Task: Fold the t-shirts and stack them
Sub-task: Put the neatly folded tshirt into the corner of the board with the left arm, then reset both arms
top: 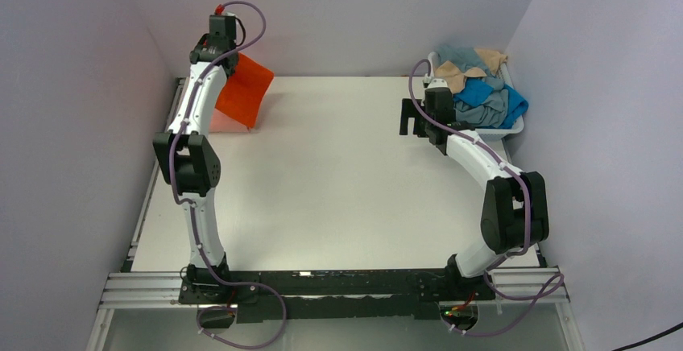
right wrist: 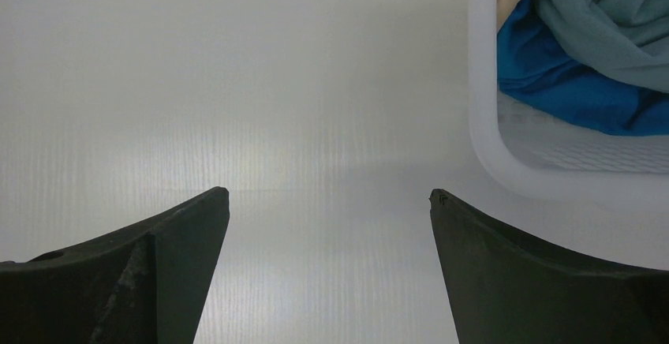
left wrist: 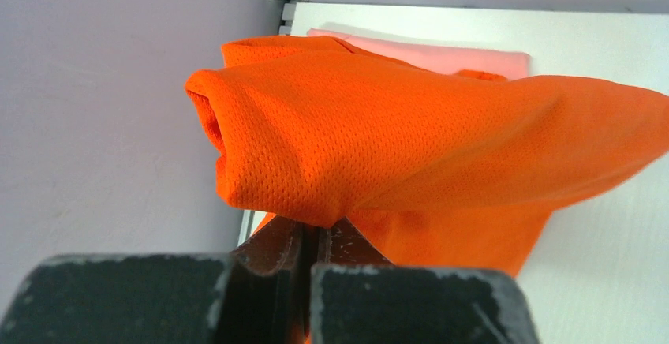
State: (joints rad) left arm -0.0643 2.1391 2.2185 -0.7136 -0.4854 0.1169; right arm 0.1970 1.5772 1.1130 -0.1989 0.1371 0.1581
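Left wrist view showed the left end effector (left wrist: 314, 237) clamped on the orange t-shirt (left wrist: 410, 139), limp light mesh hanging over the salmon-pink t-shirt (left wrist: 450, 56), probably best pinched at a fold; right end effector (right wrist: 330, 202) stood open.

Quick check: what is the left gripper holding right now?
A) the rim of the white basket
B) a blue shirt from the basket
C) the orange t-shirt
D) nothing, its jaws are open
C: the left gripper is shut on the orange t-shirt, which hangs lifted above the salmon-pink shirt.
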